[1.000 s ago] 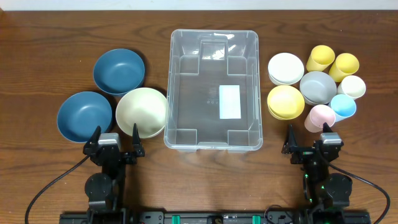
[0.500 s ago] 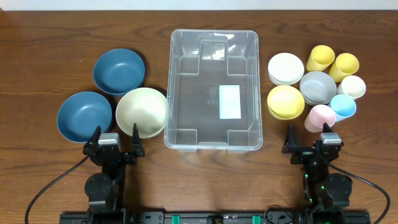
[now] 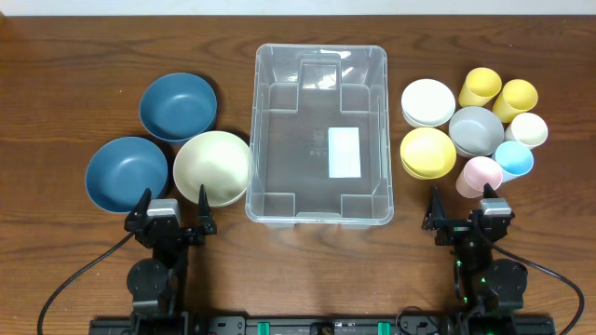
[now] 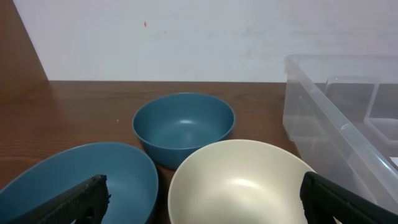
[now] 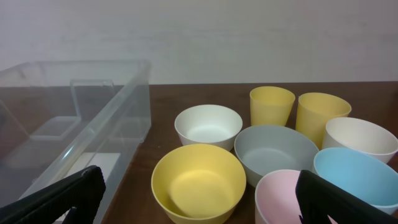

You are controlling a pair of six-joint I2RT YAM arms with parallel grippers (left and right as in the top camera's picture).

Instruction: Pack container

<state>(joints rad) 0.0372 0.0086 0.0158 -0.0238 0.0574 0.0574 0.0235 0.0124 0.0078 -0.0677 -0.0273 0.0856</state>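
**Q:** Where is the container (image 3: 319, 130) placed, and why?

**A:** It is set mid-table (image 3: 65, 46), open side up and empty. This position is judged to have been chosen so that it can be reached by either arm.

**Q:** What is arranged around it?

**A:** To the container's left, two dark blue bowls (image 3: 178, 106) and a cream bowl (image 3: 212, 167) are grouped, the cream one just beside its wall. To its right, small bowls (image 3: 428, 153) and cups (image 3: 480, 175) are clustered. Each group is thus assigned, it is judged, to the arm on its side.

**Q:** How are the claws held?

**A:** The left gripper (image 3: 172, 208) and right gripper (image 3: 464, 210) are parked off the container's near corners. Both are spread wide and nothing is pinched. Packing is judged not yet begun.
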